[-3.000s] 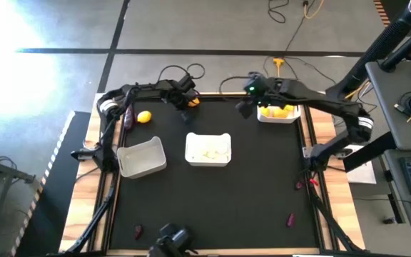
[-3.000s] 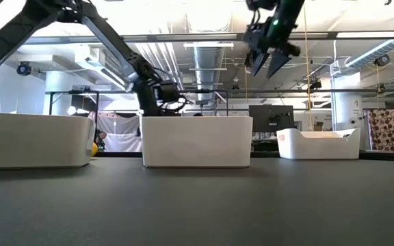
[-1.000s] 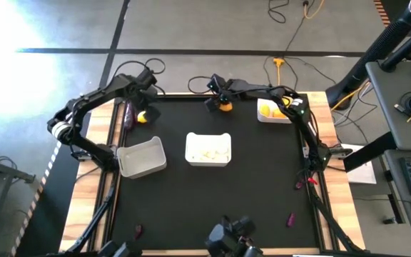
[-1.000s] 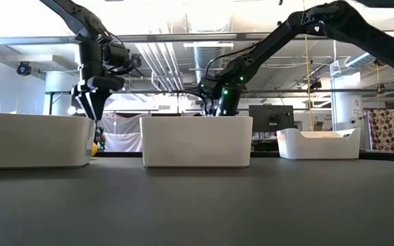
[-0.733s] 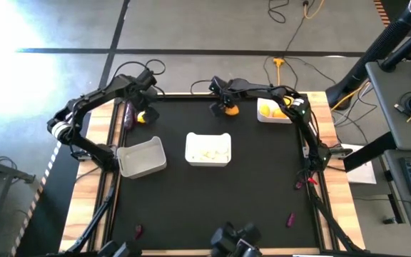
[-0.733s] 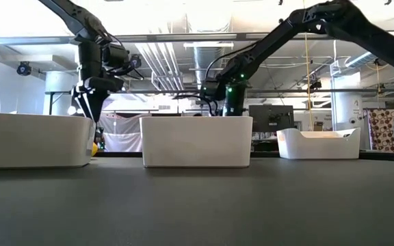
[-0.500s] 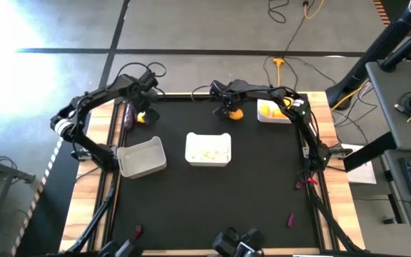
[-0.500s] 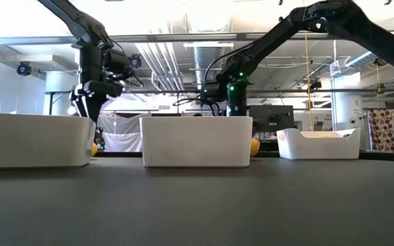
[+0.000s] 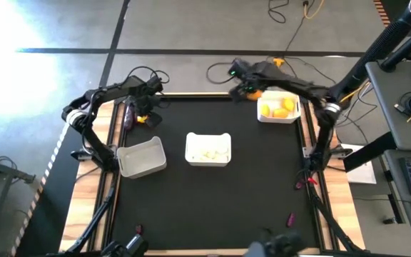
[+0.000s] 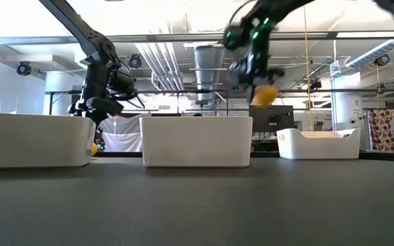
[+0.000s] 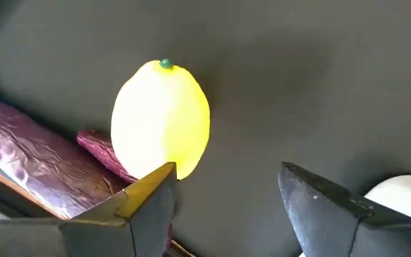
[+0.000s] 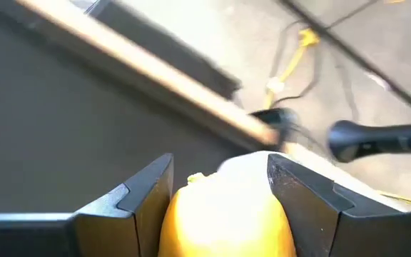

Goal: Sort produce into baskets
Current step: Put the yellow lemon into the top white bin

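Since half a second ago the right gripper (image 9: 249,90) has left the mat at the table's 12 o'clock edge and risen toward 1 o'clock, carrying the orange citrus (image 10: 264,94) that then sat on the mat beside the middle basket. Low view shows that fruit now lifted well above the basket rims. Right wrist view shows both fingers (image 12: 140,191) clenched on the citrus (image 12: 227,214), one on each flank. The right gripper hangs just beside the right basket (image 9: 266,118), at its 10 o'clock corner; that basket holds yellow and orange fruit (image 9: 280,108). The left gripper (image 9: 145,107) stands low at the table's 10 o'clock corner, above a lemon (image 9: 143,118). Left wrist view shows its fingers (image 11: 129,202) spread apart, holding nothing, with the lemon (image 11: 161,119) lying on the black mat (image 9: 212,200) just beyond one fingertip and not between the two. An eggplant (image 11: 31,168) lies near the lemon, and a smaller purple piece (image 11: 104,153) is wedged between them. The middle basket (image 9: 207,149) sits near table centre and holds pale items too small to identify. The left basket (image 9: 141,157) sits at 9 o'clock, tilted out of line with the others.
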